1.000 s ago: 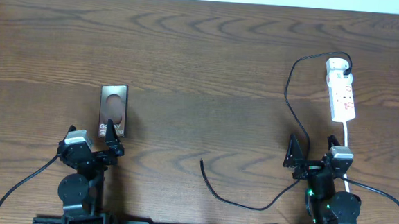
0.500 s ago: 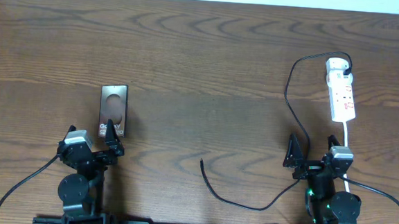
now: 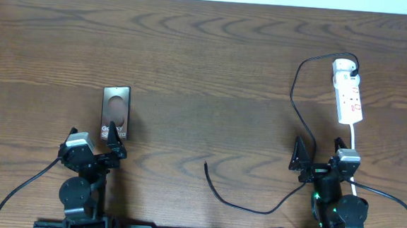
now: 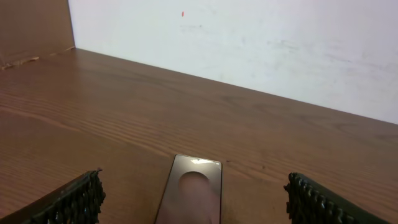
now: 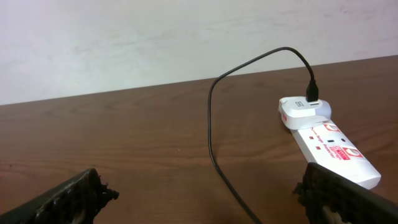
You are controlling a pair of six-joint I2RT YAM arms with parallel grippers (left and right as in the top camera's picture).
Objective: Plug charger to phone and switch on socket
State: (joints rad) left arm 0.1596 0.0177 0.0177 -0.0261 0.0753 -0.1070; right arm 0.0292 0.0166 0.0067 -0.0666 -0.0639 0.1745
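The phone [image 3: 115, 111] is a dark glossy slab lying flat on the table at the left; it also shows in the left wrist view [image 4: 193, 198]. My left gripper [image 3: 93, 143] is open and empty just in front of it, and shows in its own view [image 4: 194, 202]. The charger cable [image 3: 294, 98] runs from an adapter at the socket's far end in a loop to its free plug tip [image 3: 206, 165]. The socket [image 3: 347, 91] is a white strip at the right, also in the right wrist view [image 5: 329, 142]. My right gripper [image 3: 320, 154] is open and empty, with the cable [image 5: 214, 143] between its fingers' line [image 5: 205, 199].
The socket's white cord [image 3: 353, 148] runs back past my right arm. Thick black arm cables [image 3: 396, 203] lie at the front corners. A white wall [image 5: 155, 37] stands beyond the table's far edge.
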